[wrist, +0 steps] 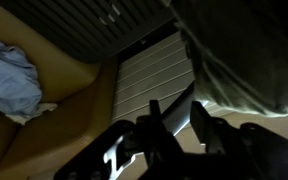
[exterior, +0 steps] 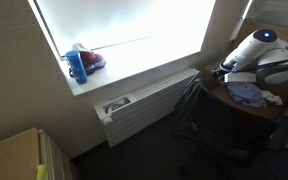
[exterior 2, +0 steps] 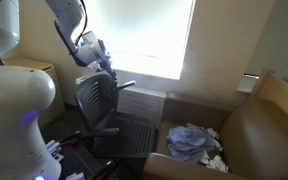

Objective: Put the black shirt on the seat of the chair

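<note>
The gripper (exterior 2: 106, 67) hangs at the backrest top of the black chair (exterior 2: 99, 100); bluish clothes (exterior 2: 192, 140) lie on the brown seat (exterior 2: 256, 130) beside it.

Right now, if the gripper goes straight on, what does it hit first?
Probably the black chair, dead ahead of the gripper in the wrist view; the white radiator shows behind it, though depth is unclear.
</note>
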Robot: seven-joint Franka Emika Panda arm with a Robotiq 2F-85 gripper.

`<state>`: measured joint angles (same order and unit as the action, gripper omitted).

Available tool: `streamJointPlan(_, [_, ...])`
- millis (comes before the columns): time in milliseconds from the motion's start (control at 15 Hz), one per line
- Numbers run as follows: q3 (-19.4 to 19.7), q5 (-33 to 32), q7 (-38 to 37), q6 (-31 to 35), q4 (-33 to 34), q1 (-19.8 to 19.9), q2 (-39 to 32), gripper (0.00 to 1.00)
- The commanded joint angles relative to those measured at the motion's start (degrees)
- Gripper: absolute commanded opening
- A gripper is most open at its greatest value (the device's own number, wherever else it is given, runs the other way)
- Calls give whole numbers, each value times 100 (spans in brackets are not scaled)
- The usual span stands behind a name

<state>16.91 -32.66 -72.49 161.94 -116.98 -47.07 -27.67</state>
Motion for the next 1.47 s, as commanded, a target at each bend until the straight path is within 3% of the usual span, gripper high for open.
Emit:
streamJointPlan(0, [-973,575,933,790,-159,734,-66,69])
streamJointPlan(133, [-1291,982,1452,1012,-163,945,-121,83])
streamJointPlan(267, [-1273,1244,1726,1039,-106,874,-186,97])
streamJointPlan(400, [-802,896,1382,545,136,545,-441,100])
streamJointPlan(467, [-904,1269,1667,768,-78,586,-198,100])
streamJointPlan(600, [-845,1333,1685,763,-66,546,-238,100])
streamJointPlan(667, [-964,1443,1758,809,-48,633,-287,75])
streamJointPlan(733, [-954,1506,1747,786,1,616,-326,74])
streamJointPlan(1133, [-893,1756,1816,734,181,535,-429,30])
streamJointPlan(1400, [-863,1861,1773,755,198,526,-478,7])
